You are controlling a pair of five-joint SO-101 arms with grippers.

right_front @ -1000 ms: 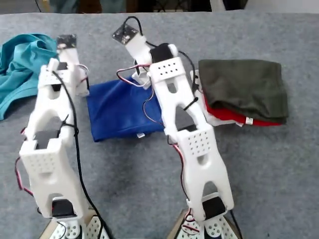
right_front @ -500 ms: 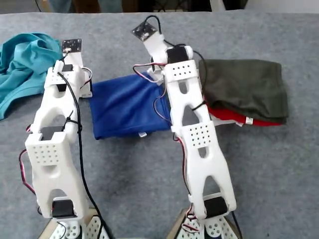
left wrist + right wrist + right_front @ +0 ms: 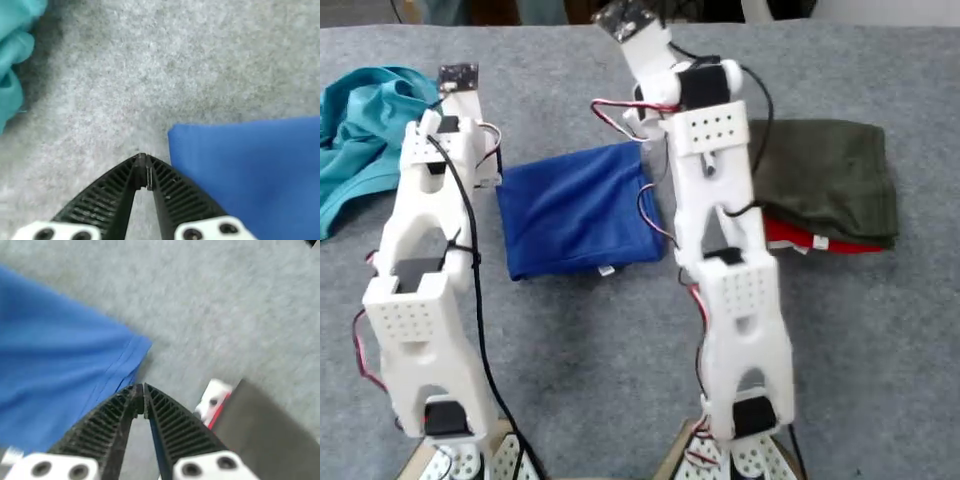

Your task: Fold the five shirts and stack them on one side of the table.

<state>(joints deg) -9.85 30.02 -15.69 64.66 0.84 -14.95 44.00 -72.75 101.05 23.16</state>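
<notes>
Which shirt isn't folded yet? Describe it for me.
On the grey felt table, look to the far left edge. A teal fabric shirt lies crumpled there; the blue shirt, olive shirt and red shirt are folded flat.

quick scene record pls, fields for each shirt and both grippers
blue shirt: folded, flat, between the arms
teal shirt: crumpled, unfolded, far left
green shirt: folded, atop red shirt, right side
left gripper: shut, empty, beside a blue shirt corner
right gripper: shut, empty, by another blue shirt corner
</notes>
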